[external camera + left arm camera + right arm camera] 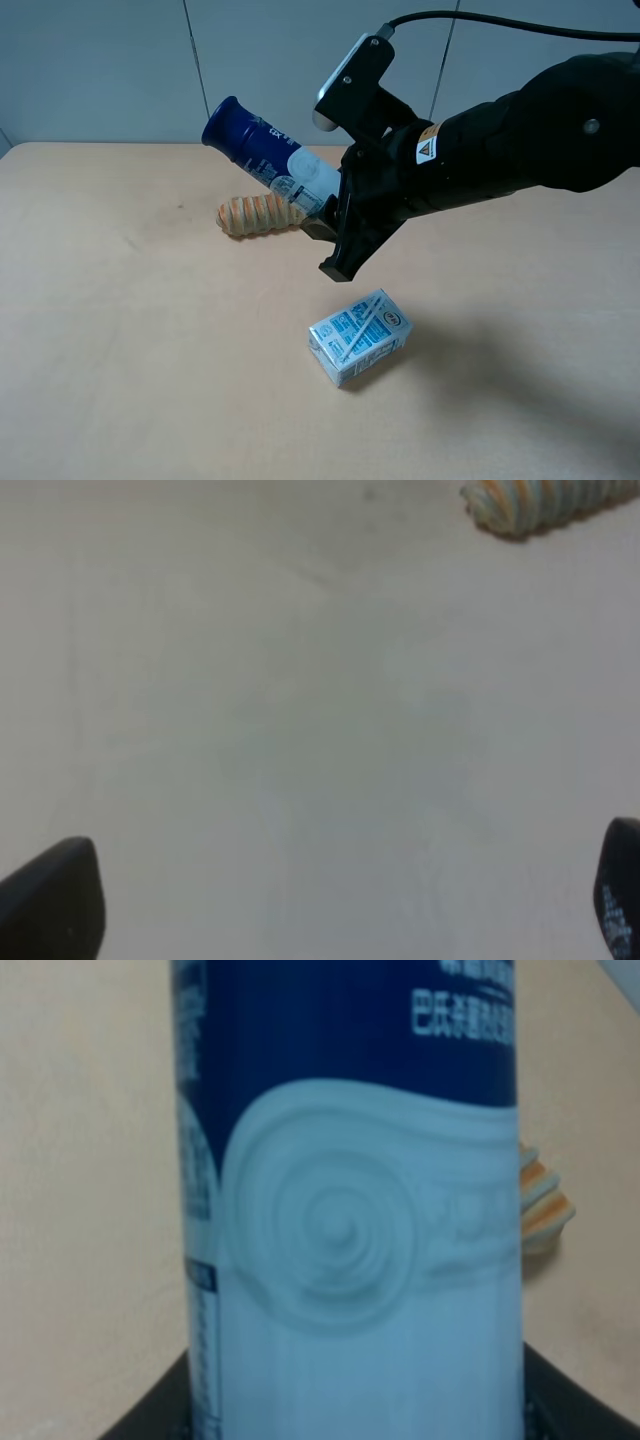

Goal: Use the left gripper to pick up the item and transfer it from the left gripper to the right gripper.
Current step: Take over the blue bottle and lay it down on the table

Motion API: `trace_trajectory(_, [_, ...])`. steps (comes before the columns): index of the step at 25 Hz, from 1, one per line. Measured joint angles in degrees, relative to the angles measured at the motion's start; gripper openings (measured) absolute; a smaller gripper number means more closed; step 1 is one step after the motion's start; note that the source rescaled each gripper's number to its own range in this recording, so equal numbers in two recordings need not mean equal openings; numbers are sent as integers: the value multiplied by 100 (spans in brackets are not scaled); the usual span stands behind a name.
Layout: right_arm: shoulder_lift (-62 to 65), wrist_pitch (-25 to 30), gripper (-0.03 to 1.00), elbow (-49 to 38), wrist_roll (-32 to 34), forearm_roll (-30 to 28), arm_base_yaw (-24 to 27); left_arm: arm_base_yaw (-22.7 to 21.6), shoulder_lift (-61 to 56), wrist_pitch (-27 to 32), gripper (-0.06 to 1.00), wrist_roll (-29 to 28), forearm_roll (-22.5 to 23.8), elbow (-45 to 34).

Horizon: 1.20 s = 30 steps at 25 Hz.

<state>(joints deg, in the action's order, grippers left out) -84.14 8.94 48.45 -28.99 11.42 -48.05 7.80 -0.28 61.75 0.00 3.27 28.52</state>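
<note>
My right fingers (326, 238) are clamped on the white lower end of the bottle (262, 156), holding it off the bench (120, 330) in the upper middle of the high view. It is tilted, with its dark blue cap pointing to the upper left. In my right wrist view the bottle (350, 1220) fills the centre of the frame. The striped bread roll (255, 215) lies on the bench below and behind the bottle, and the blue-and-white carton (358, 337) lies lower centre, apart from both. My left fingers (330, 905) are spread wide with nothing between them, their black tips in the two lower corners over bare bench, the roll (540, 502) at upper right.
</note>
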Motion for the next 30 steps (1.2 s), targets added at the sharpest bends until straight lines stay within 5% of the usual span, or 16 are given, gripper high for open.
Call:
trace_trajectory(15, [0,129,9,11,529,0,0,0,0,-81,96,63,-19,-41])
trace_trajectory(22, [0,1427,9,735,1429,-12,188,0,0,-88,96,65,-19,-41])
trace_trajectory(30, [0,2609,9,1343,2186,-40,1158,0,0,-111,96,65,-19,-41])
